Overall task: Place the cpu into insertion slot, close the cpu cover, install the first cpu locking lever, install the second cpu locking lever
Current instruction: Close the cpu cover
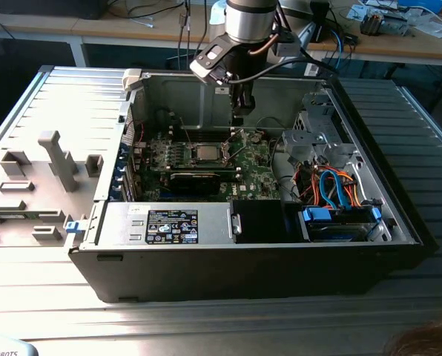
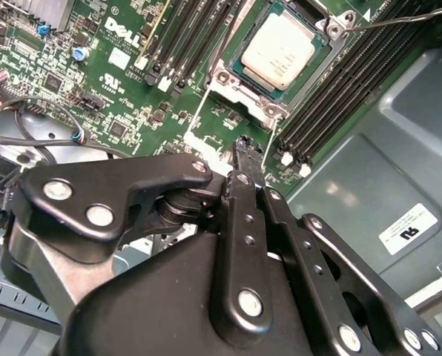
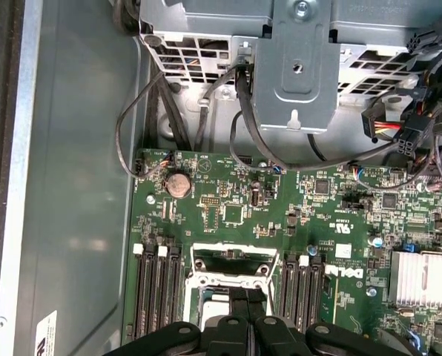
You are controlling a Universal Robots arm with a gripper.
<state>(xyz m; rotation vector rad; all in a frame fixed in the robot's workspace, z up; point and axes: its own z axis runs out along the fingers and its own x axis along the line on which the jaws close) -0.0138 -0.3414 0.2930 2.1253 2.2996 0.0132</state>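
The cpu (image 2: 280, 50), a square chip with a silver top, lies flat in the insertion slot (image 2: 236, 67) on the green board (image 2: 132, 89). The cpu cover (image 2: 245, 89), a grey metal frame, stands open beside the chip. Thin wire locking levers (image 2: 196, 115) run out from the socket's corners, one of them (image 2: 399, 18) toward the memory slots. My gripper (image 2: 243, 144) hangs above the board just beside the socket, fingers together and holding nothing. In the exterior view the gripper (image 1: 238, 119) is above and to the right of the cpu (image 1: 206, 153). The first wrist view has the gripper (image 3: 248, 300) over the socket frame (image 3: 228, 276).
The work sits inside an open black computer case (image 1: 206, 274) on a slatted metal table. A drive cage (image 3: 295, 67) with loose cables stands past the board. A bundle of orange and blue cables (image 1: 332, 189) fills the exterior view's right. Memory slots (image 2: 332, 89) flank the socket.
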